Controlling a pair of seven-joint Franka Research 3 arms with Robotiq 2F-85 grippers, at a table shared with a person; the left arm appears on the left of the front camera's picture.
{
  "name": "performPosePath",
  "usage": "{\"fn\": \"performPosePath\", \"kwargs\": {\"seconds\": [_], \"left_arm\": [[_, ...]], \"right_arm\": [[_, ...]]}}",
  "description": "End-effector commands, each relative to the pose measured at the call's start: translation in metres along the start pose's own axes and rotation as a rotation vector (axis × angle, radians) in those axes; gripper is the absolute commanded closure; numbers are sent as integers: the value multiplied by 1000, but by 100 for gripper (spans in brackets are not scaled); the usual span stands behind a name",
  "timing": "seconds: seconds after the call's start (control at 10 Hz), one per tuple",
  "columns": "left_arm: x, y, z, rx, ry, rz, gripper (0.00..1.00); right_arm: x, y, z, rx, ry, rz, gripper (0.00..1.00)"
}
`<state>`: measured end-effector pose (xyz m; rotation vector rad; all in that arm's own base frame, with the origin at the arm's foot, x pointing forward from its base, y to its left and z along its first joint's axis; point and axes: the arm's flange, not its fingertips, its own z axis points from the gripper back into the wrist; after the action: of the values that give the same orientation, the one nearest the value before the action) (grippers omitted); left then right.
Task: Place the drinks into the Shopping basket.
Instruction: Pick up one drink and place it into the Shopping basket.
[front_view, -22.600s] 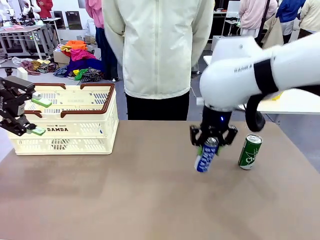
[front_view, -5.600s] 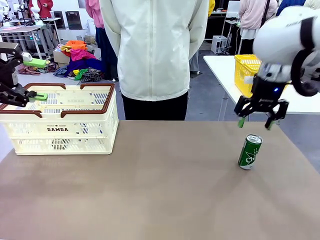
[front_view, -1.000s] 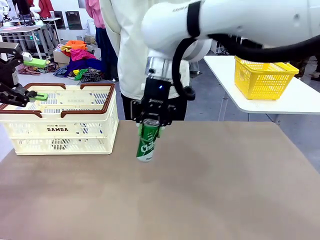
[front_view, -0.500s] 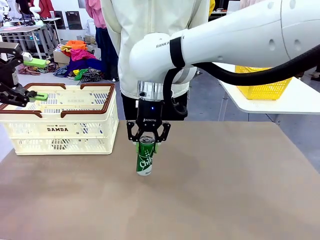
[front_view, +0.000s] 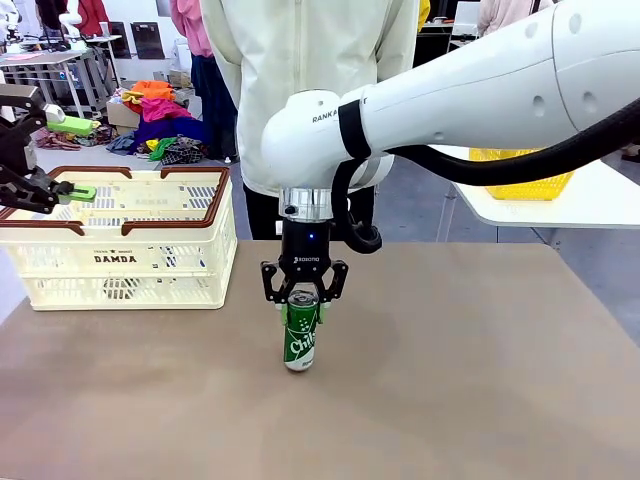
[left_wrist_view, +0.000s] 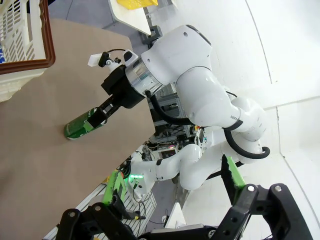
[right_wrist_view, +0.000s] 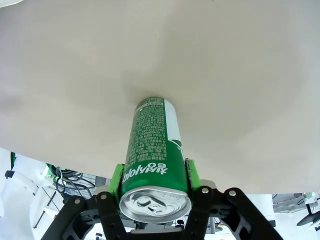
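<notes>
On the table (front_view: 480, 380), right of the basket (front_view: 130, 262), stands one green can (front_view: 301, 338); the right gripper (front_view: 303, 297) points straight down, clamping its top. Left gripper (front_view: 60, 150) hangs wide open above the basket.

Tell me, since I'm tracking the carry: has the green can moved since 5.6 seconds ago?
Yes. The green can, held by the right gripper, has gone from the table's right side toward the Shopping basket, now near the middle.

Green can (front_view: 301, 342) upright on table, beside cream basket (front_view: 130, 250).
</notes>
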<state>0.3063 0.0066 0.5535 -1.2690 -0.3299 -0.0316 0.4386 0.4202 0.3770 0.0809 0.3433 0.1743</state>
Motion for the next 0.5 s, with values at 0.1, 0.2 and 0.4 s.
{"fn": "performPosePath", "kwargs": {"seconds": [0.1, 0.2, 0.4], "left_arm": [[-1, -3, 0, -20, -7, 10, 0], [-1, -3, 0, -20, -7, 10, 0], [-1, -3, 0, -20, -7, 10, 0]], "right_arm": [[0, 2, 7, 10, -11, -20, 100], [0, 0, 1, 1, -1, -1, 100], [-8, -21, -1, 23, -48, -26, 44]]}}
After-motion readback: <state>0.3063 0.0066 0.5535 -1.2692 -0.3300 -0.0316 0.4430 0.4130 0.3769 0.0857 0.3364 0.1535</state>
